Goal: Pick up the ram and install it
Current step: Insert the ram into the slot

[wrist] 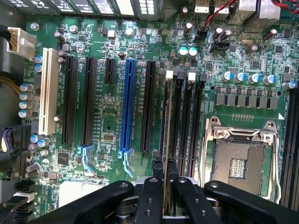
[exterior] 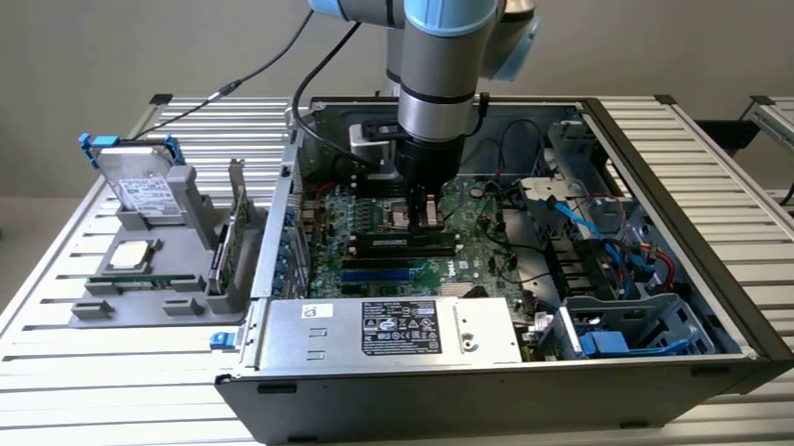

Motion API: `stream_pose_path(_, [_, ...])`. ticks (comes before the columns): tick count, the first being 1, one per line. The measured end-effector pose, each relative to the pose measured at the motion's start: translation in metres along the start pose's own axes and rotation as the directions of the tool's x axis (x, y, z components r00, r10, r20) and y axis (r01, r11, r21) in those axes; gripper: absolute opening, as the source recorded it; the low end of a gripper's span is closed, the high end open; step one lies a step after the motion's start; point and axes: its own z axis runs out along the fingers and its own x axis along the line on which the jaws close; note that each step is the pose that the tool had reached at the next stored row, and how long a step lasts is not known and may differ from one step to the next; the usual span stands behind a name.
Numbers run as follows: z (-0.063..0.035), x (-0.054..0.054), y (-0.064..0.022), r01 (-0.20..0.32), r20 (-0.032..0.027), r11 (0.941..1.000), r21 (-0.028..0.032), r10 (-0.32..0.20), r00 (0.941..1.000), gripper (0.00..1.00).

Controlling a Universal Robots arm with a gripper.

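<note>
My gripper [exterior: 425, 216] reaches down into the open computer case [exterior: 694, 214], just above the motherboard [wrist: 107, 154]. It is shut on the ram [wrist: 168, 126], a thin green stick that the wrist view shows edge-on between the two black fingers [wrist: 158, 173]. The stick runs lengthwise along the group of black memory slots [wrist: 194, 121] beside the CPU socket [wrist: 240, 161] and sits over one of the slots on the side away from the socket. How deep it sits in that slot I cannot tell. In the exterior view the dark memory slots [exterior: 403, 243] lie directly under the fingers.
A grey fixture [exterior: 137, 307] on the exterior view's left holds a hard drive [exterior: 143, 186], a CPU chip [exterior: 130, 254] and a green expansion card [exterior: 230, 237]. The power supply [exterior: 397, 330] lies along the case's near edge. Cables [exterior: 615, 232] and drive bays fill the case's right.
</note>
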Motion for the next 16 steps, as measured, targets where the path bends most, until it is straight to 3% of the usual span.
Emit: stream_pose_path(16, [0.0021, 0.0006, -0.0005, -0.007, 0.0003, 1.0000, -0.0003, 0.007, 1.0000, 0.14])
